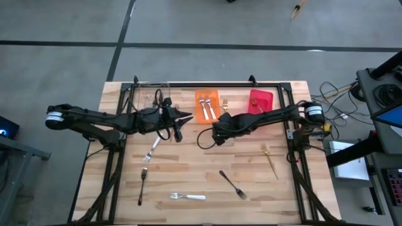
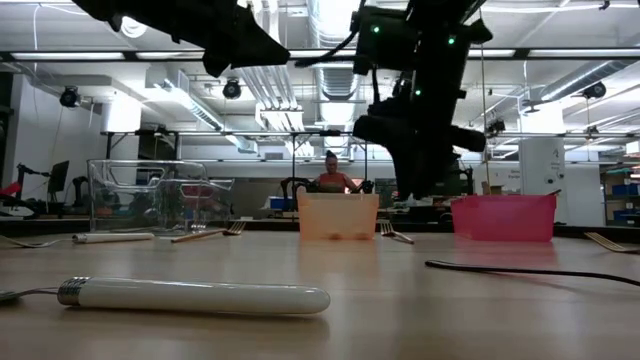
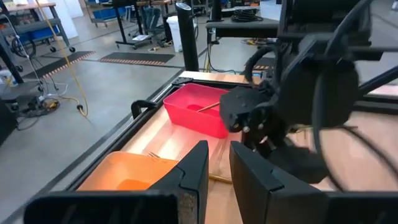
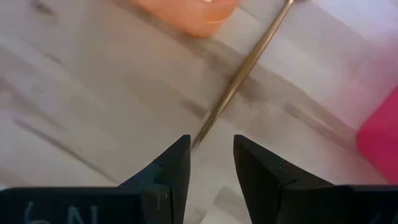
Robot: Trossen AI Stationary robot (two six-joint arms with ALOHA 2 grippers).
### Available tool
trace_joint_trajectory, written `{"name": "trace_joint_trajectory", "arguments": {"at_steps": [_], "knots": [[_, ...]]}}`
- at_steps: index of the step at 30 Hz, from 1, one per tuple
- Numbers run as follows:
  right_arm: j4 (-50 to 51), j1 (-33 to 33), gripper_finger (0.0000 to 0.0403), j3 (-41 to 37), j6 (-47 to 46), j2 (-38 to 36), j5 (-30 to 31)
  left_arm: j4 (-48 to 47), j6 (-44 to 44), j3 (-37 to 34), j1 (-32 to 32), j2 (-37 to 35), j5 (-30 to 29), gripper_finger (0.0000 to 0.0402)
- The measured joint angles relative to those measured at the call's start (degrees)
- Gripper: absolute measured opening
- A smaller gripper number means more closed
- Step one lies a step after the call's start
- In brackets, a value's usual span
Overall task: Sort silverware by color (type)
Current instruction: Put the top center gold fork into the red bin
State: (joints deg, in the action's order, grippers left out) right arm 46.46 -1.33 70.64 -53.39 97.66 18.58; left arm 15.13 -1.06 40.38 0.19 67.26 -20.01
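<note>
A gold fork [image 1: 224,107] lies on the table between the orange bin [image 1: 200,113] and the red bin [image 1: 260,100]. My right gripper [image 4: 211,146] hangs open over the end of its handle [image 4: 249,62], tipped steeply down, the fork's end just beyond the fingertips; in the high view this gripper [image 1: 220,127] is near the table's middle. My left gripper [image 1: 187,115] hovers level beside the orange bin, its fingers [image 3: 193,168] a little apart with nothing between them. Loose forks lie on the table: white-handled ones [image 1: 152,149] [image 1: 188,196], dark ones [image 1: 142,185] [image 1: 232,184], another gold one [image 1: 270,158].
Two forks lie in the orange bin [image 1: 207,108], and a gold one in the red bin [image 3: 208,107]. A clear bin [image 2: 150,195] stands at the far left. A black frame [image 1: 207,84] borders the table's far edge and sides. Both arms meet near the table's middle.
</note>
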Motion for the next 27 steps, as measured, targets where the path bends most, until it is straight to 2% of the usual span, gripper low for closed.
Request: {"name": "trace_joint_trajectory", "arguments": {"at_steps": [7,18,27], "knots": [[0.0,-2.6,0.0118,-0.2,0.8,0.7,0.6,0.0,-1.0,0.0,-0.6,-1.8,0.0,0.0048],[-1.6,-4.0,0.0169,-0.7,3.1,1.5,2.9,0.0,-0.9,0.0,-1.3,-2.7,0.0,0.0048],[-6.5,-4.0,0.0171,-1.5,3.4,4.2,4.0,0.0,-0.7,0.0,-1.3,-2.7,0.0,0.0048]]}}
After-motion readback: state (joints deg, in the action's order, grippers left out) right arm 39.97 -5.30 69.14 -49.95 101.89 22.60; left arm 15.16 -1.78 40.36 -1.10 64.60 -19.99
